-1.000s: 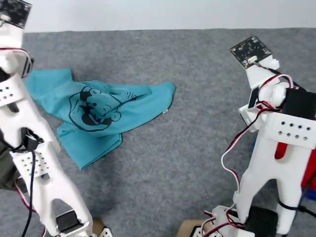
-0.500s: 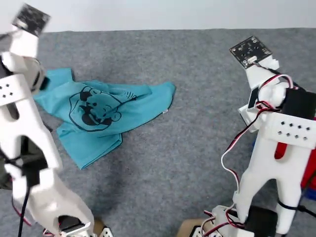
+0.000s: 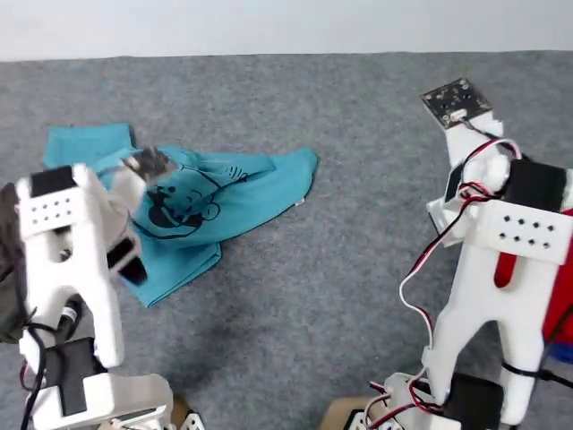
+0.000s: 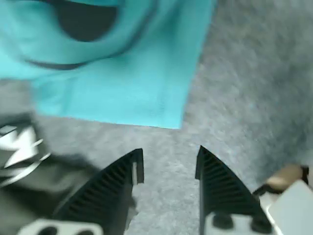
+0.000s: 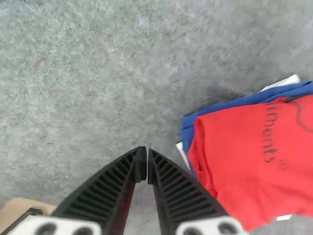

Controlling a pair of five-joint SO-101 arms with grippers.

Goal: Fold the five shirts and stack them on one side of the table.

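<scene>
Left tool (image 4: 168, 157) is hanging with its two black fingers spread apart and nothing between them. It is hovering over the grey surface (image 4: 254, 88) just short of the straight hem of the teal shirt (image 4: 122, 83). That teal shirt (image 3: 224, 193) is lying crumpled and unfolded on the left half of the surface (image 3: 358, 116). Its dark cartoon print is facing up, and one sleeve is reaching toward the middle. The left arm (image 3: 67, 260) is leaning over the shirt's near corner and covering part of it.

A dark garment (image 4: 34, 171) with a pale print is lying beside the left tool, close to the teal hem; in the high view it is showing at the left edge (image 3: 11, 287), behind the arm.

Right tool (image 5: 147, 161) is holding its fingers pressed together, tips touching and gripping nothing, above bare surface. Near it a red shirt (image 5: 254, 166) is sitting folded on top of a blue shirt (image 5: 220, 110), with a white layer (image 5: 288, 81) peeking out beneath them. This stack (image 3: 562, 305) is resting at the right edge, behind the right arm (image 3: 501, 269).
</scene>
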